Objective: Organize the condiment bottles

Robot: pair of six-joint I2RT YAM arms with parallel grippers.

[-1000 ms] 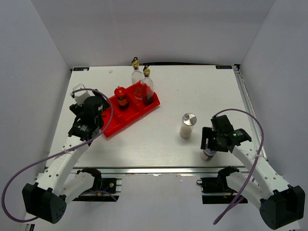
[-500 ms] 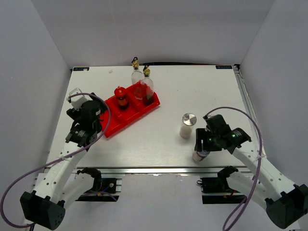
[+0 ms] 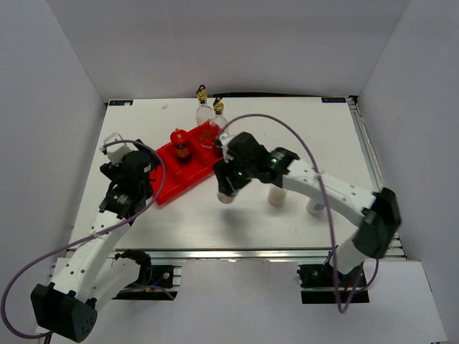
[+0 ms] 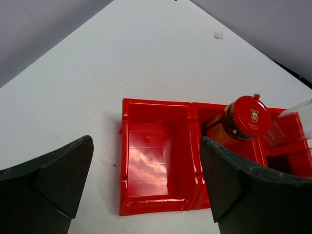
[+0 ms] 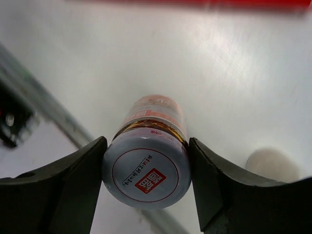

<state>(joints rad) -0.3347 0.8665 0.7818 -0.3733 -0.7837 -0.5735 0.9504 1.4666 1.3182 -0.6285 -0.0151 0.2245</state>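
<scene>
Right gripper [image 5: 146,165] is pinching a small white-lidded bottle [image 5: 152,117], both fingers pressing on the sides of its lid, with the red tray [image 4: 156,105] lying just ahead of the fingertips. Left gripper [image 4: 145,161] is hovering spread wide, framing an empty tray compartment between its fingers, and the red-lidded jar [image 4: 246,117] is standing just beyond its right finger.

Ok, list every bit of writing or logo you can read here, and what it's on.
Small bottle, lid: red square stamp with white characters, too blurred to read.
Its side label: orange print, unreadable.
Red-lidded jar, lid: small crest, no legible words.
Any other writing is too small to read.
</scene>
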